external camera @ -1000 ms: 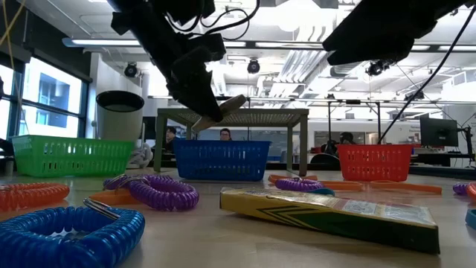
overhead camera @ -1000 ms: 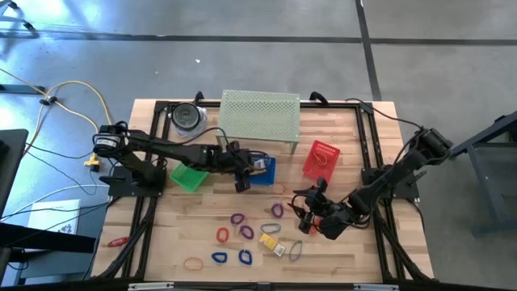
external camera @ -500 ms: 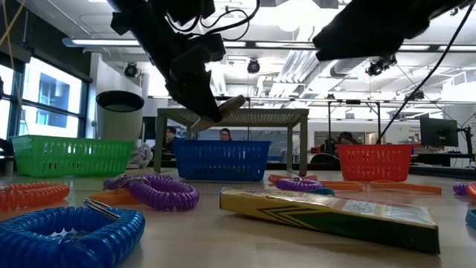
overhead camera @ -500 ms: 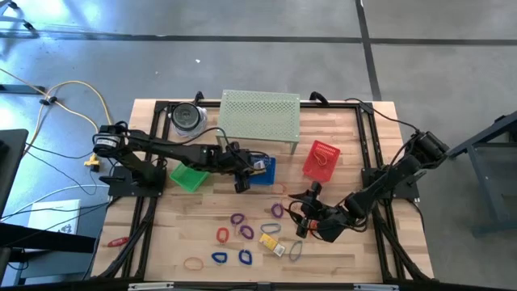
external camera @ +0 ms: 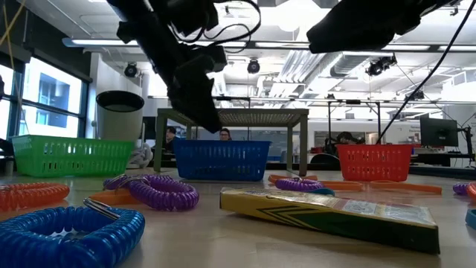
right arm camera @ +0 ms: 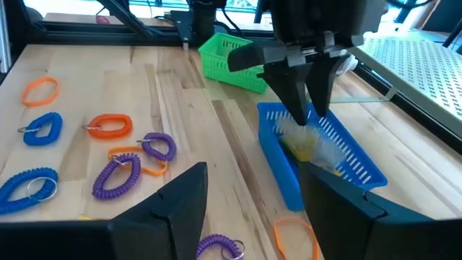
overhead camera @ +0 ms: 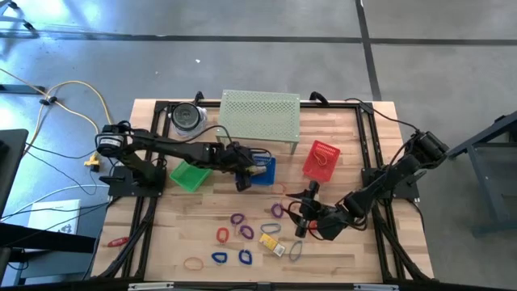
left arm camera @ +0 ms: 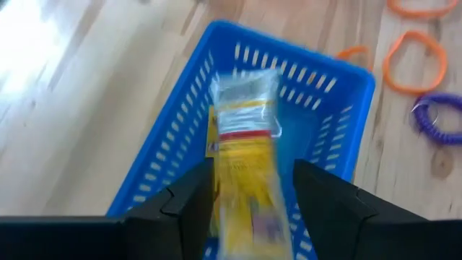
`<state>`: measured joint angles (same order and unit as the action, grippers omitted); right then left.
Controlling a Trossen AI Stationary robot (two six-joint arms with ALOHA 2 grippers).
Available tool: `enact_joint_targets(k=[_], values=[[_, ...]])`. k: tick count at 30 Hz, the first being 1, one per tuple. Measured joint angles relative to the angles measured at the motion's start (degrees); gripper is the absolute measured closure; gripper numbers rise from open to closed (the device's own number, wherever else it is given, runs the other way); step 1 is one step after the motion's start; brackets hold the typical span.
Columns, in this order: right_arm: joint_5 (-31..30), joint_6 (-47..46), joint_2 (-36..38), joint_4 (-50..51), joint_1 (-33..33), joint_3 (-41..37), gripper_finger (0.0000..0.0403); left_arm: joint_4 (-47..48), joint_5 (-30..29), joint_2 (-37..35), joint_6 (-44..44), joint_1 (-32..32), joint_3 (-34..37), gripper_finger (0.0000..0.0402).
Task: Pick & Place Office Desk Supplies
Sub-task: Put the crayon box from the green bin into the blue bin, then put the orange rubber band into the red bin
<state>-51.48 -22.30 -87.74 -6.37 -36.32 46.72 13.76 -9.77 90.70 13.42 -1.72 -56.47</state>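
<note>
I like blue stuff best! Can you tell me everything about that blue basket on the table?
The blue basket is a small rectangular bin that looks like plastic, with slotted walls and an open top. It sits upright on the wooden table, beside the green basket and in front of the perforated shelf. A yellow packet with a clear wrapper is in it. The left gripper hovers open just above it, with the packet showing between its fingers.
</note>
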Motion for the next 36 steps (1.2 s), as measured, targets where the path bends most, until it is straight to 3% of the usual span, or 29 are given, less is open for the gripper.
enact_joint_targets(k=[13,24,36], values=[[1.0,-0.4,0.1,-0.1,-0.1,0.0,0.0196,-0.5,-1.3,-4.2,-0.3,0.9,-0.1,0.0211],[3.9,-0.6,0.1,0.0,-0.2,0.0,0.0196,9.8,-1.4,-8.1,4.1,6.3,-0.1,0.0211],[8.4,-3.1,0.1,0.1,0.0,0.0,0.0196,10.4,-1.4,-8.2,8.0,13.7,-0.1,0.0211]])
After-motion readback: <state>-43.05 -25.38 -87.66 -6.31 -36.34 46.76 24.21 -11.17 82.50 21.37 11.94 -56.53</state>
